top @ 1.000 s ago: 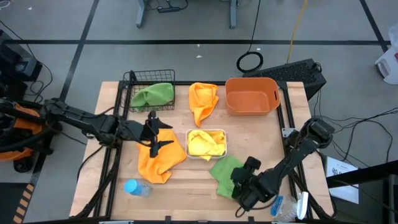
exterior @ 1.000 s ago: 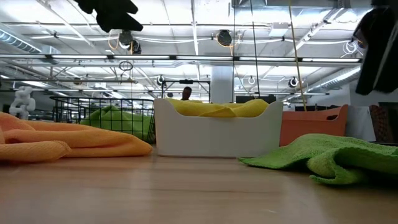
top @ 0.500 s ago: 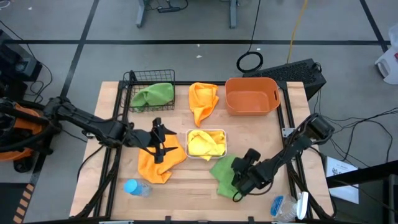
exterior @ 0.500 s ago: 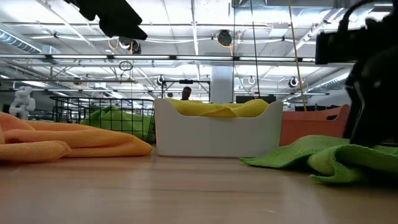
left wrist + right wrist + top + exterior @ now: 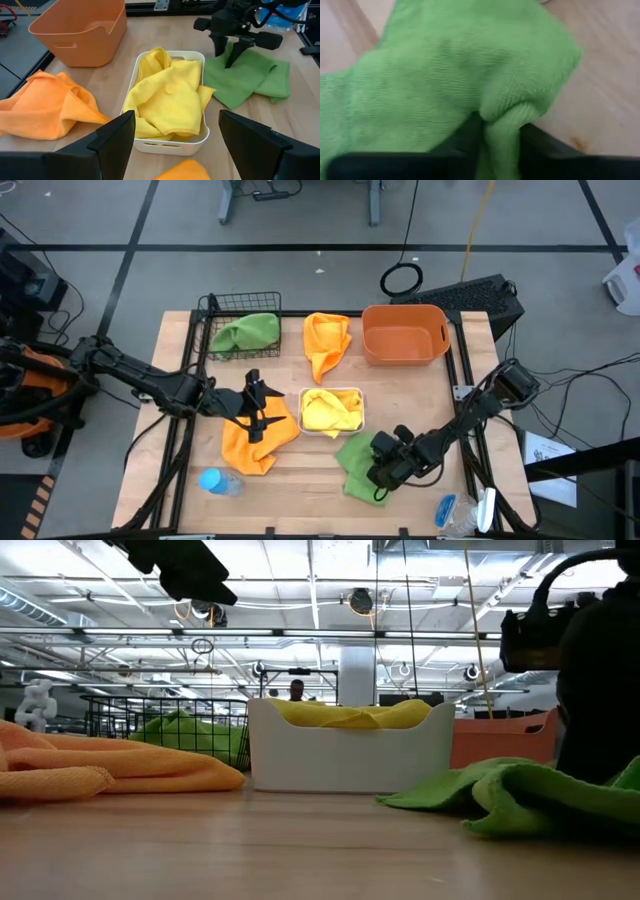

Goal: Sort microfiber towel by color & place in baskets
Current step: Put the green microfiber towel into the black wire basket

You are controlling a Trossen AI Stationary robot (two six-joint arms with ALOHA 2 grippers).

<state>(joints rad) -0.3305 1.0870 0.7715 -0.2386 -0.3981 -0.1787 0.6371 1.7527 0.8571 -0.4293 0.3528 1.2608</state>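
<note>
A: Eyes on the loose green towel (image 5: 357, 461) — it lies on the table (image 5: 420, 395) near the front edge, just off the front right corner of the white tray (image 5: 305, 412).

B: And the right gripper (image 5: 383, 472) is right down on it. Look at the wrist shot: a ridge of green cloth stands pinched between the two dark fingers (image 5: 462, 135), the jaws clenched on that fold.

A: From table height the cloth is bunched and lifted at its right end, under the dark bulk of the arm.

B: Over to the left gripper (image 5: 252, 408). It hangs above the big orange towel (image 5: 257, 440) by the tray's left side, fingers spread wide, nothing between them.

A: The tray itself carries a crumpled yellow towel (image 5: 329, 409), heaped above its rim.

B: Back row now: the black wire basket (image 5: 218, 308) at the back left corner has a green towel (image 5: 246, 332) in it.

A: Next to that, a second orange towel (image 5: 327, 341) lies on the bare wood, between the wire basket and the orange tub (image 5: 404, 333).

B: The tub sits toward the back right corner, showing only its own floor.

A: One stray: a blue bottle (image 5: 218, 481) lying near the front left corner, just beside the big orange towel.
</note>
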